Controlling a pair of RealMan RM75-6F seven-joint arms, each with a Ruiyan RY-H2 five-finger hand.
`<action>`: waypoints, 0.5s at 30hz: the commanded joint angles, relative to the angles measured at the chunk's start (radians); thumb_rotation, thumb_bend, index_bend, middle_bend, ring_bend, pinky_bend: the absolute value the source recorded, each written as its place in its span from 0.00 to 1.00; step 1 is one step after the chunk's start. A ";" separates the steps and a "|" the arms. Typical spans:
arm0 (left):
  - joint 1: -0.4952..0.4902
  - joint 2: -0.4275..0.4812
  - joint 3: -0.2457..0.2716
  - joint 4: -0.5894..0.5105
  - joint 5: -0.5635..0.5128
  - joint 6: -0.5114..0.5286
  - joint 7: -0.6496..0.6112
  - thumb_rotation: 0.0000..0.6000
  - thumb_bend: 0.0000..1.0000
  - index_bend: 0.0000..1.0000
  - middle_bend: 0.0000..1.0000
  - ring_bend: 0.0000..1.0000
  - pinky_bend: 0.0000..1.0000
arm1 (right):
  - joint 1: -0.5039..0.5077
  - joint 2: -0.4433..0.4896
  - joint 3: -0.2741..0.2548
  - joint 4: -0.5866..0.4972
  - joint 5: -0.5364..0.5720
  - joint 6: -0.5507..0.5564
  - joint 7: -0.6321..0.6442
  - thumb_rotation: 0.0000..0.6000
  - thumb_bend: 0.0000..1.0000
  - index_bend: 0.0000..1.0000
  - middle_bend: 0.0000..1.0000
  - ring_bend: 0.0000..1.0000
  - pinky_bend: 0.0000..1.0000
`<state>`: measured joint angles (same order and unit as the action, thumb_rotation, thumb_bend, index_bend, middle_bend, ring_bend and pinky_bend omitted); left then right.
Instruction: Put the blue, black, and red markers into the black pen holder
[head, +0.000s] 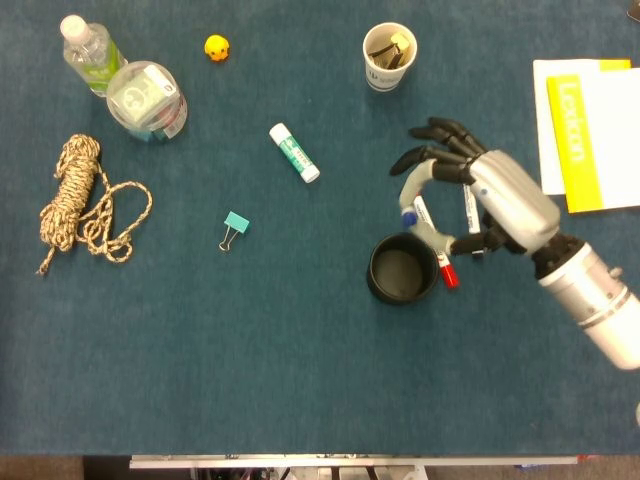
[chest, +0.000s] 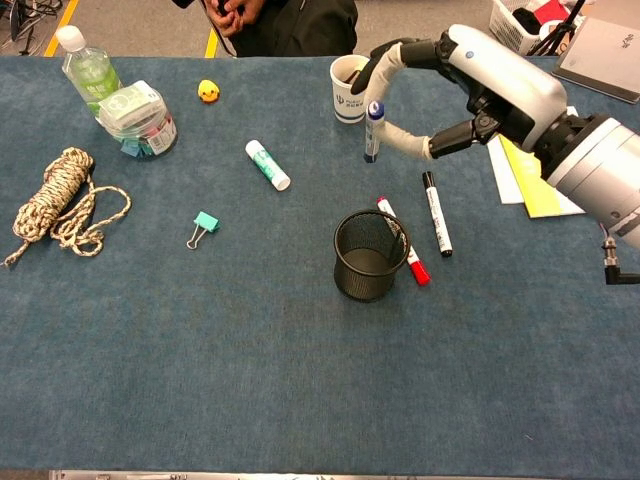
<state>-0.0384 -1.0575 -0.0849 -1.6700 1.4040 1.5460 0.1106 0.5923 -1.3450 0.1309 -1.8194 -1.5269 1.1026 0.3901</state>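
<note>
My right hand pinches the blue marker between thumb and a finger, cap up and almost upright, raised above the table. In the head view the hand and blue marker hang just behind and above the black mesh pen holder, which stands empty. The red marker lies on the cloth against the holder's right side. The black marker lies to its right, partly hidden under the hand in the head view. My left hand does not show in either view.
A paper cup stands behind the hand. A glue stick, a teal binder clip, a rope coil, a jar, a bottle and a yellow duck lie left. Papers with a yellow book sit far right.
</note>
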 joint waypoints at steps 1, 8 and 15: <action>0.001 -0.002 0.001 -0.001 0.000 0.000 0.002 1.00 0.47 0.27 0.31 0.28 0.13 | 0.006 0.011 -0.033 -0.032 -0.007 -0.036 0.048 1.00 0.37 0.66 0.36 0.12 0.00; 0.005 -0.005 0.005 -0.001 0.003 0.003 0.003 1.00 0.47 0.27 0.31 0.28 0.13 | -0.004 0.007 -0.089 -0.041 -0.049 -0.049 0.079 1.00 0.37 0.66 0.36 0.12 0.00; 0.011 -0.006 0.003 0.009 -0.008 0.003 -0.005 1.00 0.47 0.26 0.31 0.28 0.13 | -0.020 0.028 -0.125 -0.021 -0.053 -0.052 0.087 1.00 0.37 0.66 0.36 0.12 0.00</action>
<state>-0.0277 -1.0629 -0.0823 -1.6613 1.3964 1.5492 0.1063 0.5743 -1.3191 0.0093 -1.8453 -1.5814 1.0531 0.4773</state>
